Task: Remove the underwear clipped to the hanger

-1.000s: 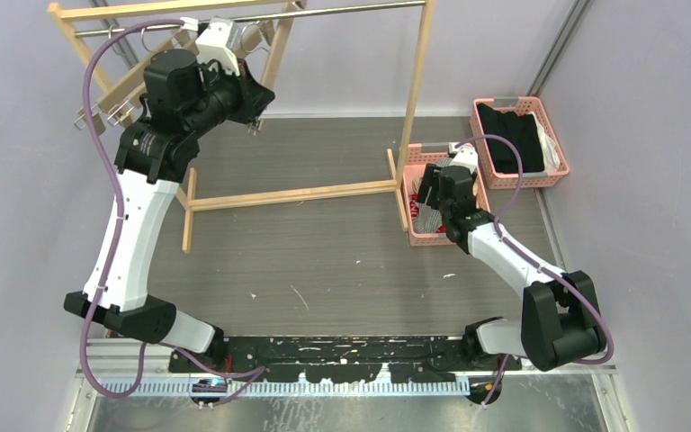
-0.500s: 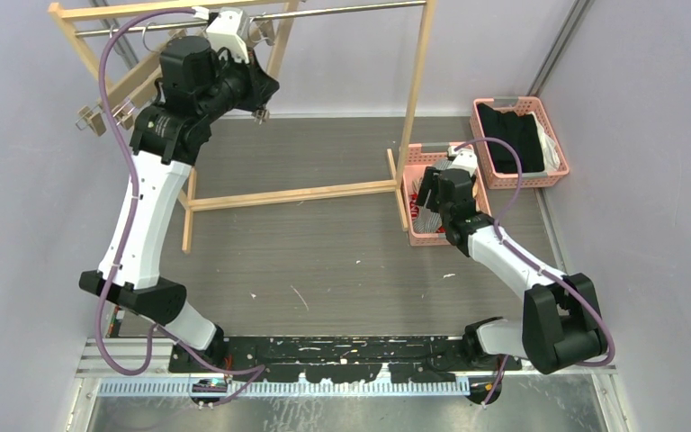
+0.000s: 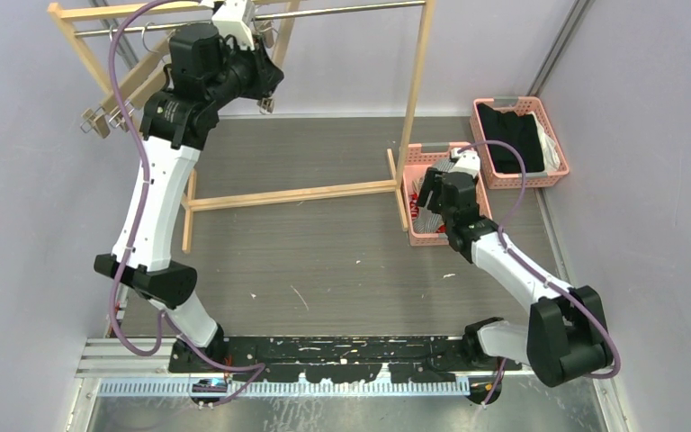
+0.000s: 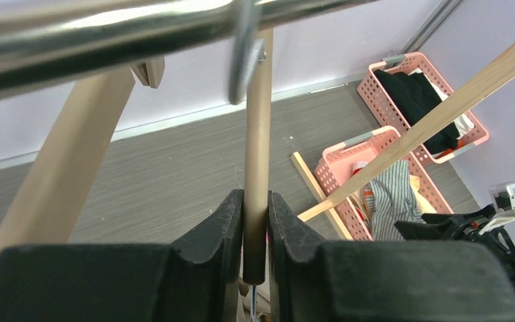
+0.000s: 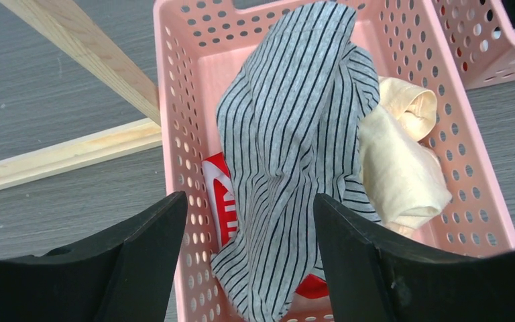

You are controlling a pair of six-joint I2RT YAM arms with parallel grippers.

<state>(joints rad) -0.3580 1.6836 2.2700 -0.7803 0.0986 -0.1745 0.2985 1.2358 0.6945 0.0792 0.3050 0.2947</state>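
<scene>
Left claw point(image 4: 255, 204) moved level, seemingly nearer the rail point(image 4: 107, 27).

No words or numbers can be read anywhere. The red underwear point(image 5: 223, 204) has some white shapes on it. Most of it is hidden under the striped underwear point(image 5: 295, 147), so it is not clear if the shapes are letters.
</scene>
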